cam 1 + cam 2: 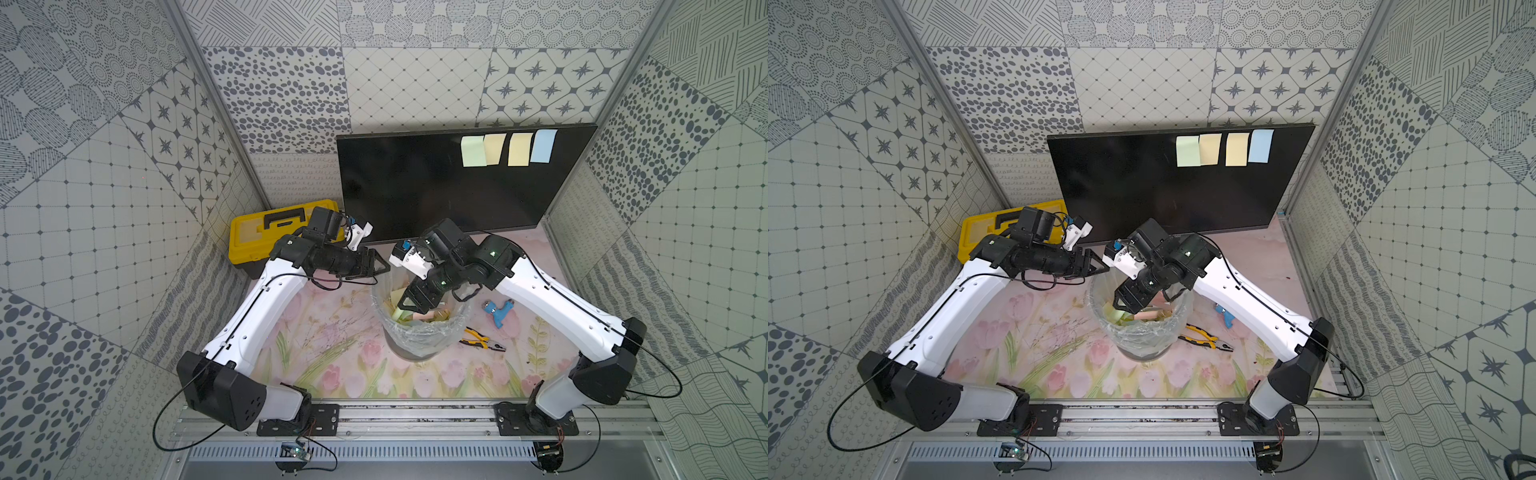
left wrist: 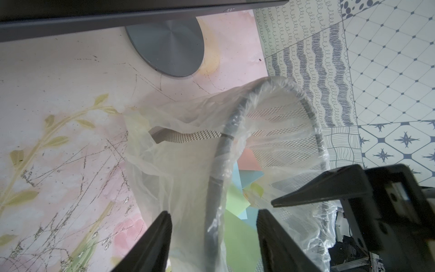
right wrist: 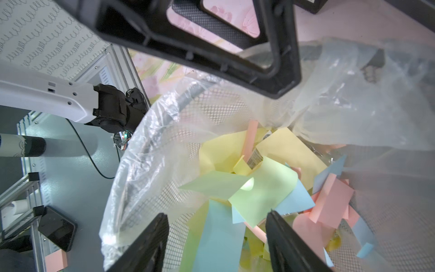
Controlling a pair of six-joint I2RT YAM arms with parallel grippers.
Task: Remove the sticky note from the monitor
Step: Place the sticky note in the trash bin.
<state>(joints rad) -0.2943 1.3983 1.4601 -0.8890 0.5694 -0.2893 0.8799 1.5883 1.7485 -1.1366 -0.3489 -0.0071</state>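
Toolbox (image 1: 266,237) at the table's far left corner. Left gripper (image 1: 384,266), fingers wide, astride the rim of the lined bin (image 1: 409,347) at mid-table. Right gripper (image 3: 216,214) over the bin, fingers wide and empty above paper slips (image 3: 259,188). Monitor (image 1: 415,191) along the far edge, four notes (image 1: 519,148) on its upper right. Pliers (image 1: 482,340) and a blue tool (image 1: 497,311), perhaps a glue gun, right of the bin.

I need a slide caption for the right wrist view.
Open right gripper over a lined mesh bin holding coloured sticky notes.
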